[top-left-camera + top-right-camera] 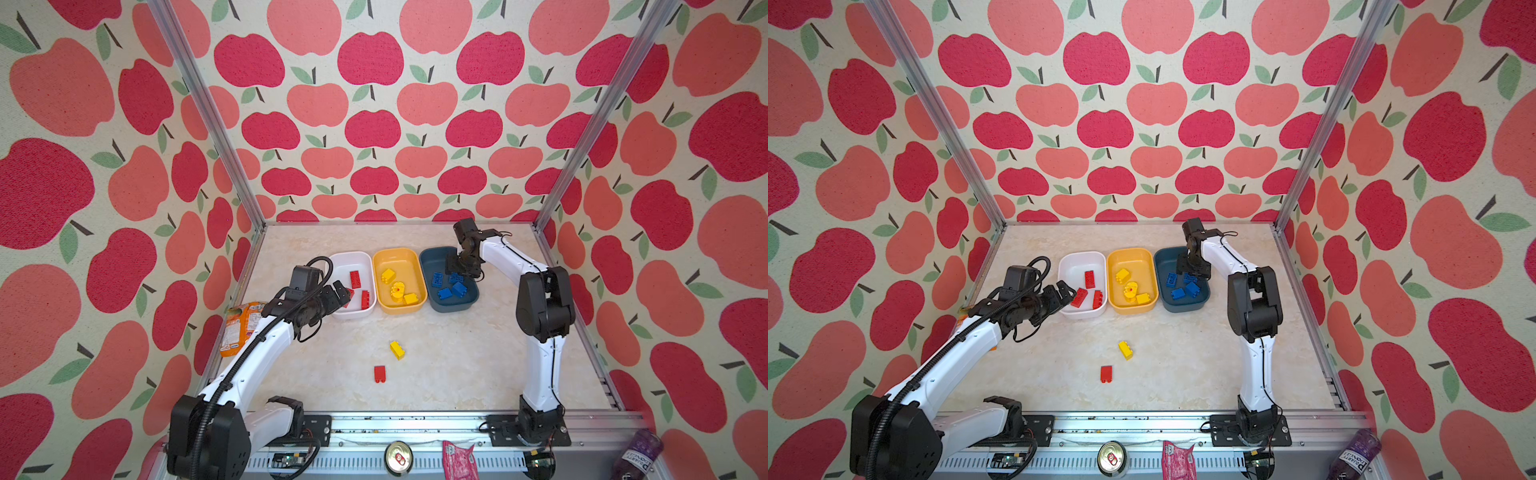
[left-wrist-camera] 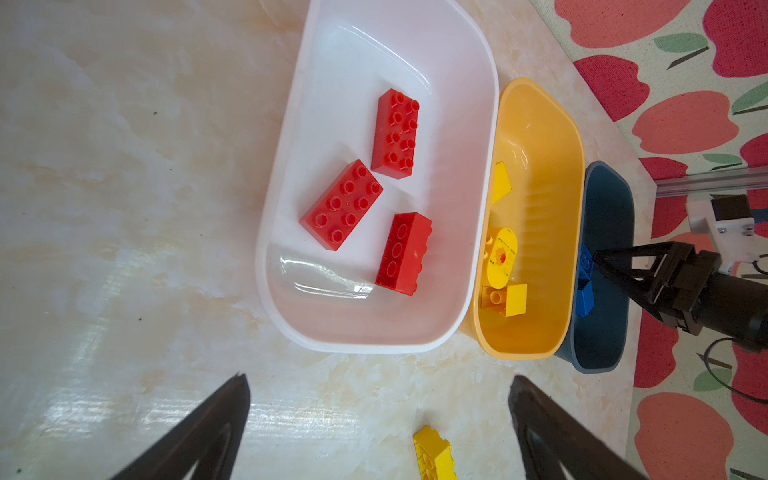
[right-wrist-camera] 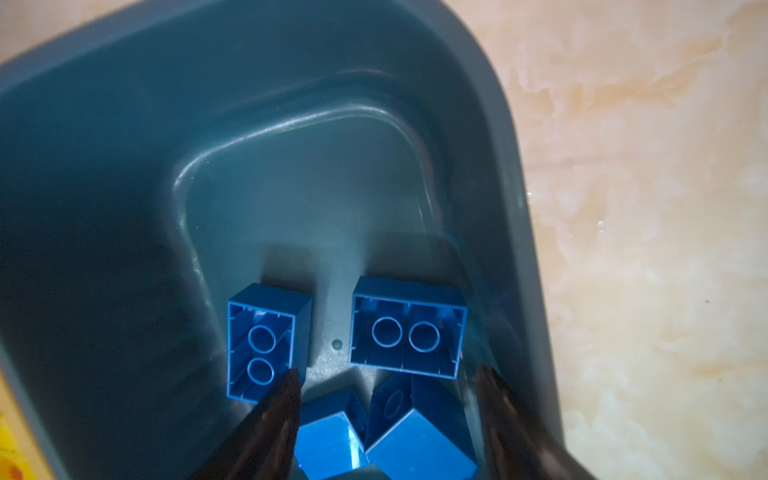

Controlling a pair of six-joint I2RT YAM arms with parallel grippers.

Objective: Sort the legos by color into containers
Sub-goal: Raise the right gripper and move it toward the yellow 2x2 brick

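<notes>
Three tubs sit side by side at the back of the marble-look worktop [image 1: 457,365]: a shallow white plastic tub [image 1: 360,262], a yellow-orange plastic tub [image 1: 401,261] and a dark slate-blue plastic tub [image 1: 432,261].

The left wrist view gives you all three red studded bricks [image 2: 340,205] in the white tub, two studs-up and one on its side. In a top view one of them is half hidden behind the left fingers [image 1: 340,289]. Those fingers are spread wide with nothing in them, hanging over the worktop just off the white tub's near end.

The right wrist view is basically all blue tub. Two of the four blue bricks [image 3: 407,328] lie hollow side up, and the other two are cut off by the frame edge. The right fingers [image 3: 270,415] are down inside that tub, parted and a bit blurry, and not clamped on anything as far as I can see.

The yellow-orange tub has two yellow bricks [image 1: 388,275] plus a round yellow piece with a red spot [image 1: 397,289]. From the left wrist they're partly masked by the tub walls.

Still loose mid-worktop are a yellow brick [image 1: 397,350] and a red brick [image 1: 379,374], near each other but not touching. The red one only shows in the top views.

A crinkled orange snack packet [image 1: 239,328] at the left edge is mostly behind the left arm.
</notes>
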